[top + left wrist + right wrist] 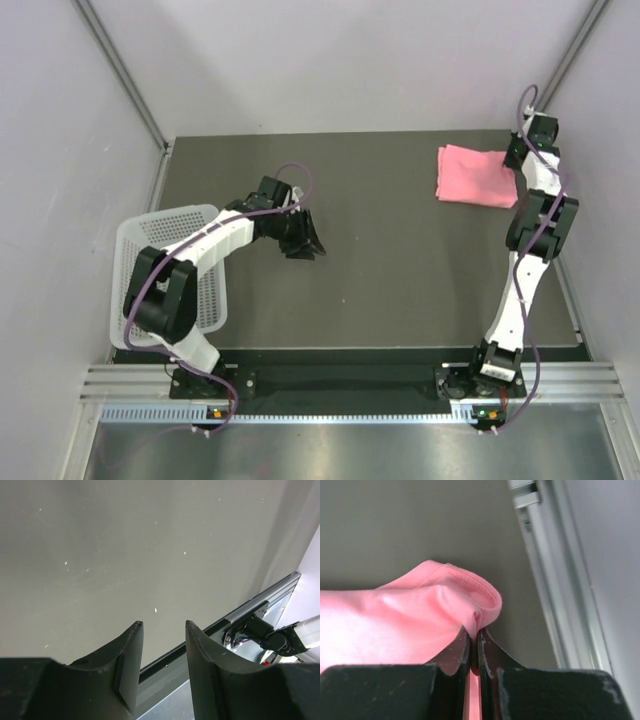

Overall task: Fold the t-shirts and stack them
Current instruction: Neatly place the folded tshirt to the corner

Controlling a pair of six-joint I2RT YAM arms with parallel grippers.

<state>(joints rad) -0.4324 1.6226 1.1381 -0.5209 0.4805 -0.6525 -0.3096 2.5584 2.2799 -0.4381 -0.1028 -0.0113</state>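
Right, over at the far right corner of the table [390,290], the pink shirt [470,175] lies folded into a small squarish pad, flat on the dark surface. The right gripper [513,160] is down at the pad's right edge, its arm stretched along the right side of the table.

From the right wrist view it's plain: the right gripper [475,630] has its jaws pinched tight together, with a fold of the shirt [405,620] caught between them. A hemmed edge curls up and over just above the fingertips, and a sliver of pink shows down in the slit between the jaws. The rest of the cloth spreads off to the left in that view, and a metal rail [555,595] runs along the table's edge on the right.

Now the other side. The left gripper [303,238] hangs over the middle-left of the table, well apart from the shirt. In its wrist view the left gripper [162,625] stands partly open, with a clear gap between the fingertips and nothing in it, only bare table beyond.

The white basket [160,225] sits at the table's left edge, and the left arm crosses over it in the top view.
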